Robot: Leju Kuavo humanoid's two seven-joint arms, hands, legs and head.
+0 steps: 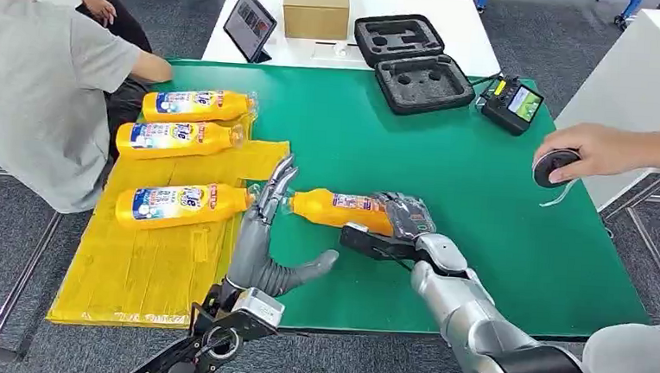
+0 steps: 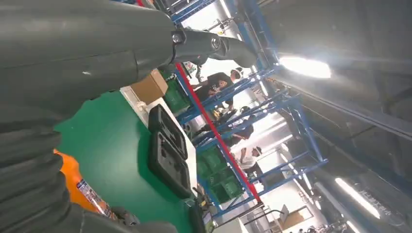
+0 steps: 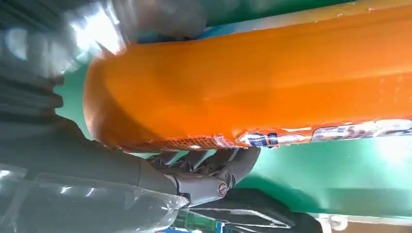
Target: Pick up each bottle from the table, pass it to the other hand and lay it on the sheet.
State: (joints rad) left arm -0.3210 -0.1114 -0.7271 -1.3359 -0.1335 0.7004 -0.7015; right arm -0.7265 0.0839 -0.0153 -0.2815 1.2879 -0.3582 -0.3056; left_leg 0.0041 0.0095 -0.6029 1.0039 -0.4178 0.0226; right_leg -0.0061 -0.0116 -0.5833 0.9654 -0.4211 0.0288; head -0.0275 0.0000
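The right hand [image 1: 402,221] holds a bottle [image 1: 342,208] by its base, lying level above the green table [image 1: 481,204], near the middle. Its cap end points to the left hand [image 1: 267,235], which is wide and holds nothing; its fingers stand just at the cap, and I cannot tell if they already touch it. In the right wrist view the orange body of the bottle [image 3: 252,82] lies across the dark fingers [image 3: 209,170].

The pass can go wrong here, I think. The bottle is smooth and round, so if the right hand lets go before the left hand closes, it can fall on the table and roll. The left hand stands at the thin cap end, and a grasp there can let the heavy body tip down.

The yellow sheet [image 1: 131,261] covers the front left corner of the table. Three bottles lie on it: one [image 1: 182,205] near the middle, one [image 1: 178,138] behind it, one [image 1: 197,105] at the far edge of the sheet.

Farther, an open black case [image 1: 412,62] with grey foam lies at the far edge of the table; its hollows look empty. Behind it, on a white table [image 1: 458,21], stands a closed box [image 1: 316,6]; what is inside I cannot tell.
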